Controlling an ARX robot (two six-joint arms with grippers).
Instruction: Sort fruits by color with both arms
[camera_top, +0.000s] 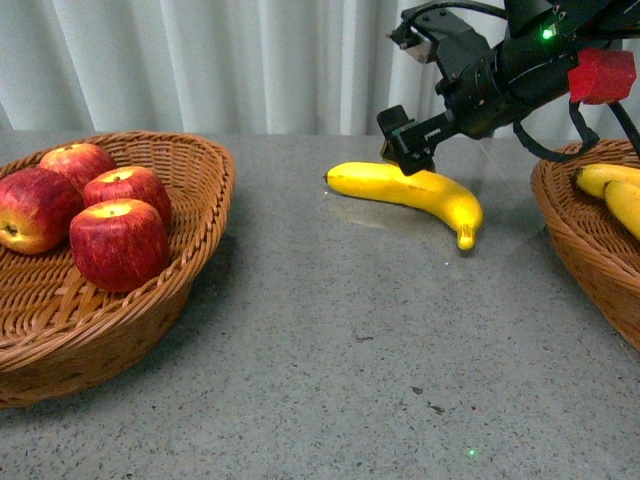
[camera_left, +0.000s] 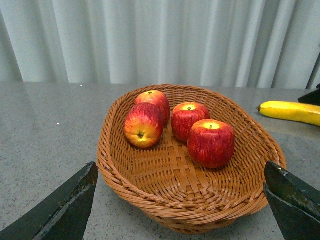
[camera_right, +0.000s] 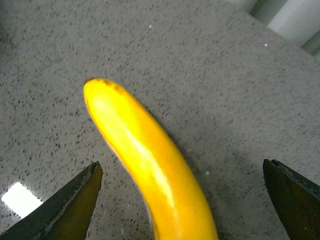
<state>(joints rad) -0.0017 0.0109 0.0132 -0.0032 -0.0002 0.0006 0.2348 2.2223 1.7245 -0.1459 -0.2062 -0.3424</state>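
Banana (camera_top: 410, 190) lies under wide-spread right claw (camera_top: 408, 148), between apple basket (camera_top: 200, 200) and banana basket (camera_top: 570, 230).

My front camera looks across the bench (camera_top: 350, 330) toward the curtain (camera_top: 200, 60). My left wrist camera faces the apple basket (camera_left: 150, 200) from nearby; the right wrist camera sits close over the banana (camera_right: 145, 160). Front shares both.

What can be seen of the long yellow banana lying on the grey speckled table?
The long curved yellow banana looks smooth, glossy and whole, its blunt end marked dark, its other end a short stem. It lies flat on the grey speckled table, touching nothing else that shows. The black right gripper hangs just above it near the middle, jaws open to either side, with no contact visible.
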